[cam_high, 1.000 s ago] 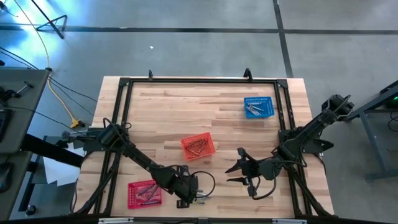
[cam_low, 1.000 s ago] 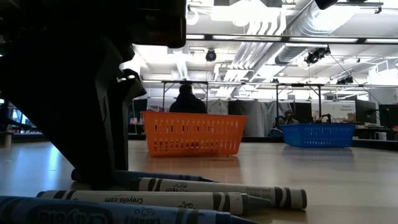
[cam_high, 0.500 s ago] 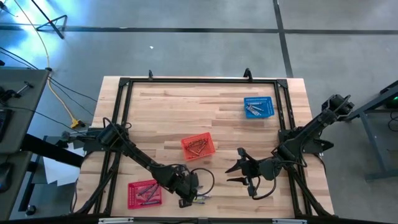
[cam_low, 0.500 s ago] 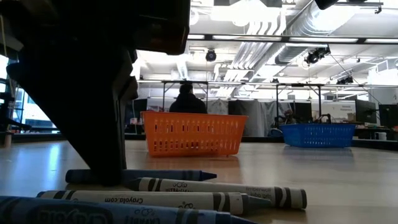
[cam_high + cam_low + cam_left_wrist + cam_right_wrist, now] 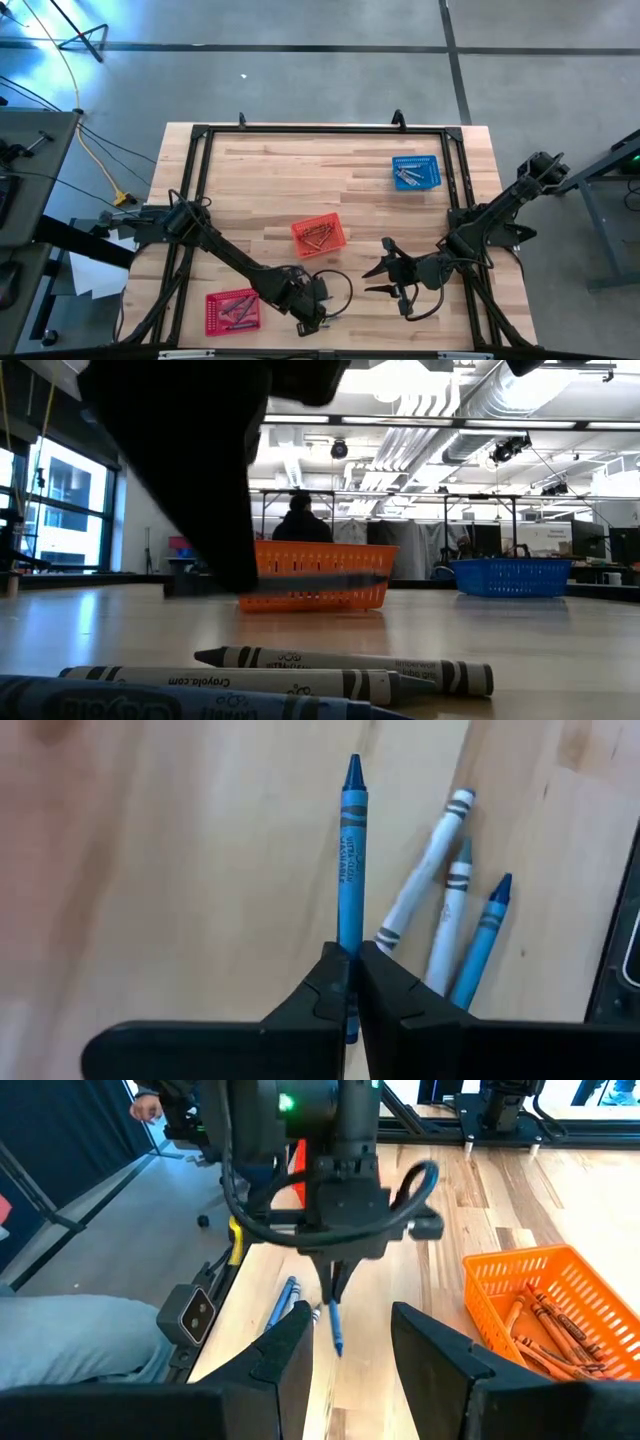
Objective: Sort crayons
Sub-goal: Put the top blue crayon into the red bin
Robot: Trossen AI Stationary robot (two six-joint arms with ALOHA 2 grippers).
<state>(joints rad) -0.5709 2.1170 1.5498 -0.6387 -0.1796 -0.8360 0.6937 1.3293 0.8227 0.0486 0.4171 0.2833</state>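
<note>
Left gripper [image 5: 352,982] pinched tight on a blue crayon [image 5: 350,860], up off the table. Three more crayons [image 5: 445,910] just beside it. Right gripper [image 5: 345,1342] spread wide, holding nothing.

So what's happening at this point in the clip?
The left gripper is shut on a blue crayon and holds it clear of the table, above three loose crayons near the front edge. The right gripper hangs open nearby. An orange basket, a blue basket and a red basket already hold crayons.
</note>
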